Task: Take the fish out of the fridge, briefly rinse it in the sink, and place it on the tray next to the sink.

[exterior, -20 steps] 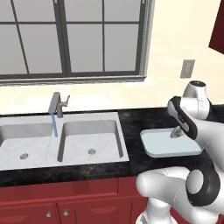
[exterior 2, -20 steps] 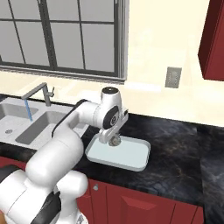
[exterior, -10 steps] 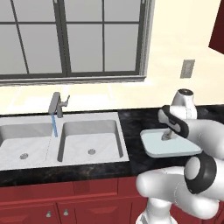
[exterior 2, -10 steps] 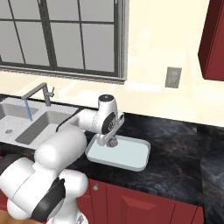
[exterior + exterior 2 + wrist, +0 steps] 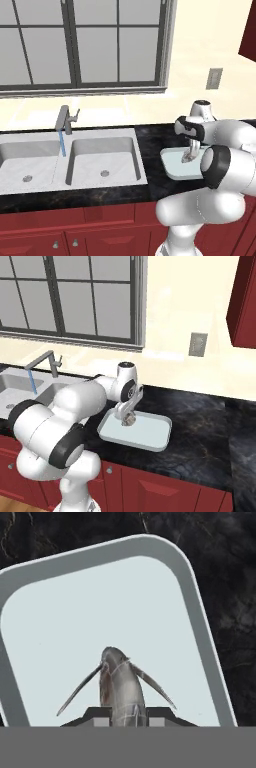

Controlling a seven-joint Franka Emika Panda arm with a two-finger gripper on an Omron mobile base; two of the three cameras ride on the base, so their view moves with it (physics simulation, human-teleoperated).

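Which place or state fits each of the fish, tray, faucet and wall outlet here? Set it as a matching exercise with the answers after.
Things:
1. fish
2. tray
3. faucet
4. wall outlet

Places or states:
A. running a thin blue stream into the sink
B. on the pale wall, above the dark counter
C. pinched between the shut jaws of the gripper, over the tray
D. lying flat on the counter, right of the sink

Pairs: 1-C, 2-D, 3-A, 4-B

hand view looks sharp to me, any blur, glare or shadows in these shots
Hand view: sharp, fish crisp against the flatly lit tray, no cast shadow. Left base view: even light, water stream a flat blue stripe. Right base view: faint shading under the gripper, no glare.
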